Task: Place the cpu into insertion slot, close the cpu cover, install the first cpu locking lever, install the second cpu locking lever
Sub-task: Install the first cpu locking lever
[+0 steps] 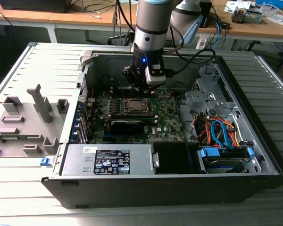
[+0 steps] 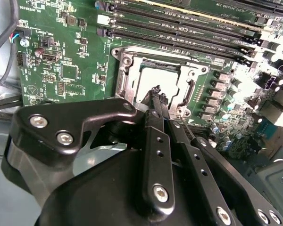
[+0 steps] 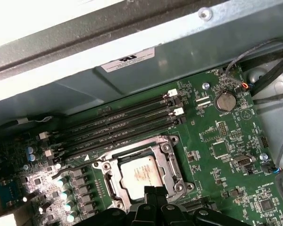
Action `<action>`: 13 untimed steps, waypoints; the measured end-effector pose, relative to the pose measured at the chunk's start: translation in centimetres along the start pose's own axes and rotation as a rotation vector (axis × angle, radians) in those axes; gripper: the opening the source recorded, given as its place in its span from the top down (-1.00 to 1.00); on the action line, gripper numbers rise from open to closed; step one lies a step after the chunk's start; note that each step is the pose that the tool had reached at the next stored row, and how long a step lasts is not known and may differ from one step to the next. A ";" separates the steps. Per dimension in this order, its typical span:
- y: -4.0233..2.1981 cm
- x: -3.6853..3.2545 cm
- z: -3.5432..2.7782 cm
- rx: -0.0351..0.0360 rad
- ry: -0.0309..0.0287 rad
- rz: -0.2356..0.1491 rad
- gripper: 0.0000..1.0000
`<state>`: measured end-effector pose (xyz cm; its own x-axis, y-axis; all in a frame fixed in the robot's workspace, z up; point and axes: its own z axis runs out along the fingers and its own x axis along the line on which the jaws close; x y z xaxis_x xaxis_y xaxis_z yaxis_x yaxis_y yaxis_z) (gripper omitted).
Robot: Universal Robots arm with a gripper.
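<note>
Cpu lies flat in the insertion slot with its silvery top facing up and its edges square with the slot's metal surround. Being square itself, it has no long side to speak of. The cpu cover is down over it, and the chip shows through the cover's window in both wrist views.

From the exterior view's left, grey moulded holders stand on the slatted bench, well apart from the work. Next is the open computer case, with a power supply along its near wall. Beyond that lies the green circuit board, where a long black card sits just beside the slot.

The arm hangs straight down over the middle of the board. Its jaws are closed on nothing, tips together right over the cpu's edge. Whether they touch the metal I cannot tell.

In the first wrist view, long black memory slots run parallel to one side of the insertion slot, and a coin battery sits farther off on the board.

At the exterior view's right, orange and blue cables bunch above a drive.
</note>
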<state>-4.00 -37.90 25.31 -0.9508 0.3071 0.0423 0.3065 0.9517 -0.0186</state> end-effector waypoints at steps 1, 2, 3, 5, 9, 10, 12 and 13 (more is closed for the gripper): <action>0.00 0.00 0.01 0.0000 -0.0001 -0.003 0.79; 0.00 0.00 0.01 0.0002 -0.0001 -0.007 0.79; 0.00 0.00 0.01 0.0003 -0.0002 -0.009 0.79; 0.00 0.00 0.01 0.0005 -0.0003 -0.014 0.79; 0.00 0.00 0.01 0.0009 -0.0005 -0.024 0.79; 0.00 0.00 0.01 0.0010 -0.0005 -0.026 0.79; 0.00 0.00 0.01 0.0012 -0.0006 -0.031 0.79; 0.00 0.00 0.02 0.0013 -0.0007 -0.034 0.79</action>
<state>-4.00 -37.89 25.30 -0.9607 0.2742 0.0422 0.2737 0.9616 -0.0185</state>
